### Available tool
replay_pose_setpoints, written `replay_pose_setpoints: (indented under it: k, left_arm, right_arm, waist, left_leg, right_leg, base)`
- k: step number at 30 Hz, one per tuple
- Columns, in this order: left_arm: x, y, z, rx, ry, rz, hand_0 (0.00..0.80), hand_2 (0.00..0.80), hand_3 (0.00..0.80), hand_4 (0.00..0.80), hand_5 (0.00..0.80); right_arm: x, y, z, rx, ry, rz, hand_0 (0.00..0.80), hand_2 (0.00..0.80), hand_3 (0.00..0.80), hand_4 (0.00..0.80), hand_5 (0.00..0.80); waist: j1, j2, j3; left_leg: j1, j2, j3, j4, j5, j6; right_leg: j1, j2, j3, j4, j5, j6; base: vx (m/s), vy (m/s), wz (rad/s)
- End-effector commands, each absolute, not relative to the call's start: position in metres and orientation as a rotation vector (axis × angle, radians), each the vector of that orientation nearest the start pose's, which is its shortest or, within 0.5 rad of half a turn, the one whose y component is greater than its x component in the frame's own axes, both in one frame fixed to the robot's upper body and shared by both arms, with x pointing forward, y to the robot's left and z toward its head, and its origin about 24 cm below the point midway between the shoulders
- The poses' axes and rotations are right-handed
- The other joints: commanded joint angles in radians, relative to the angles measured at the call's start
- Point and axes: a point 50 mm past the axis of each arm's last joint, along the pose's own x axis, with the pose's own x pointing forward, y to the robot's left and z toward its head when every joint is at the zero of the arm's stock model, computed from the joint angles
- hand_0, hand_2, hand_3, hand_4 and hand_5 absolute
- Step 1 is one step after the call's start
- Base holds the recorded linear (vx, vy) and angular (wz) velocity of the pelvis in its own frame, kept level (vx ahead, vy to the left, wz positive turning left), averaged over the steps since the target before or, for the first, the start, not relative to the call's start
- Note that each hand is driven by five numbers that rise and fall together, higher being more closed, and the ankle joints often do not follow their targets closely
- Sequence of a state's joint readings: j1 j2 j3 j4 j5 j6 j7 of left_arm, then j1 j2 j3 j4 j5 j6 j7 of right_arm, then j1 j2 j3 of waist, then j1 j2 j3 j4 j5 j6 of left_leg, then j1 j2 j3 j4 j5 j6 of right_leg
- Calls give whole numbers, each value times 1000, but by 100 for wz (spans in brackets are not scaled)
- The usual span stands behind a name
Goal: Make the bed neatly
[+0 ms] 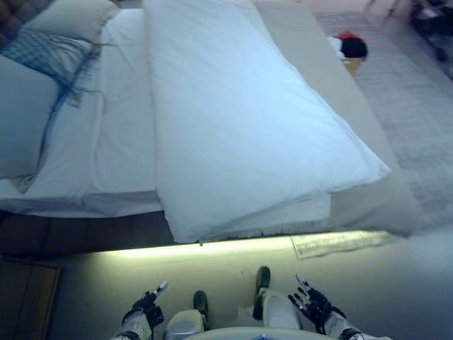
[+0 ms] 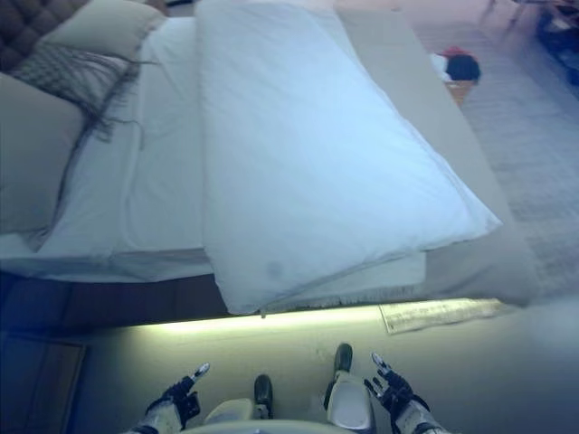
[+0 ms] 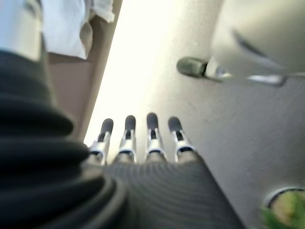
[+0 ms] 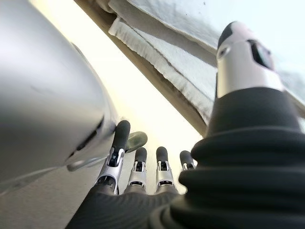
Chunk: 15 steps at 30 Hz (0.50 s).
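- While the white duvet (image 1: 241, 120) lies folded over on itself across the middle and right of the frame, the job looks well short of done: it covers only part of the bed (image 1: 368, 191), with a bare strip of white sheet (image 1: 117, 134) showing to its left.
- Its near edge hangs over the bed's lower side at centre frame, a lower layer poking out beneath the top one (so the fold is not squared either).
- Pillows (image 1: 71, 18) sit at the upper left, with a grey fringed throw (image 1: 53, 53) draped loosely across them; that throw and the pillows probably need straightening.
- What remains, by my reading: unfolding the duvet leftward over the sheet, smoothing it, then tidying the head end.
- Left hand (image 1: 145, 308) hangs low at the bottom of the frame, clear of the bedding, fingers (image 3: 152, 129) straight and relaxed, grasping nothing.
- Right hand (image 1: 311, 303) mirrors it at lower right, fingers (image 4: 138, 164) extended and empty, near the bed's edge but not touching it.
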<state>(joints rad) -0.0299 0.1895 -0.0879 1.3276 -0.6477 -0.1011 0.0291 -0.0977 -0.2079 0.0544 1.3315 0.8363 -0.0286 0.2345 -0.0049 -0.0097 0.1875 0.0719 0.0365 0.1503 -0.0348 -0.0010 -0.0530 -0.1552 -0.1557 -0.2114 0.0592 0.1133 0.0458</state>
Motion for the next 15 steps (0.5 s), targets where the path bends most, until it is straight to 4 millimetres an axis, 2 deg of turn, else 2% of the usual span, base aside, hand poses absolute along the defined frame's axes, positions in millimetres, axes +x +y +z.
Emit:
replay_pose_setpoints:
  k: [1, 2, 7, 10, 11, 13, 15]
  left_arm:
    - [104, 223, -162, -263, 1097, 471, 0, 0, 0, 0, 0]
    - [98, 223, -163, -263, 1113, 472, 0, 0, 0, 0, 0]
    - [93, 219, -165, -269, 1131, 454, 0, 0, 0, 0, 0]
    - [91, 216, -166, -275, 1134, 460, 0, 0, 0, 0, 0]
    - [91, 215, -166, -282, 1131, 456, 0, 0, 0, 0, 0]
    - [90, 212, -167, -294, 1128, 447, 0, 0, 0, 0, 0]
    - [93, 211, -166, -287, 1124, 433, 0, 0, 0, 0, 0]
  right_arm:
    - [133, -215, -152, 626, 938, -305, 0, 0, 0, 0, 0]
    - [132, -215, -152, 623, 936, -299, 0, 0, 0, 0, 0]
    - [127, -214, -154, 590, 956, -243, 0, 0, 0, 0, 0]
    - [127, -212, -154, 599, 961, -233, 0, 0, 0, 0, 0]
    - [128, -212, -154, 597, 960, -225, 0, 0, 0, 0, 0]
    - [131, -213, -152, 600, 945, -213, 0, 0, 0, 0, 0]
    - [143, -214, -147, 646, 877, -220, 0, 0, 0, 0, 0]
  waist:
    - [6, -1, 5]
    - [5, 1, -9]
    - [3, 8, -23]
    - [9, -2, -17]
    - [14, -4, -10]
    - [31, -1, 8]
    - [46, 11, 27]
  left_leg:
    - [-42, -38, -20, 83, -27, 34]
    - [-24, -35, -36, 63, -24, 33]
    - [7, -24, -56, 49, -22, 24]
    - [-18, -28, -46, 157, -40, 6]
    - [-49, -21, -56, 218, -16, -9]
    - [-95, 1, -87, 236, 24, -35]
    - [-124, 60, -82, 153, 76, -63]
  right_leg:
    - [70, -30, 0, -37, 32, 78]
    - [87, -21, 7, -37, 20, 71]
    - [125, -6, 7, -21, -17, 57]
    - [142, -12, -15, -8, -33, 42]
    - [156, -14, -19, -10, -37, 36]
    - [176, -22, -9, -14, -42, 40]
    - [181, -35, -1, -13, -53, 55]
  base:
    - [245, -81, -8]
    - [237, -64, -3]
    - [205, -46, 7]
    - [160, 2, 16]
    - [160, 73, 27]
    - [160, 185, 27]
    - [83, 239, 4]
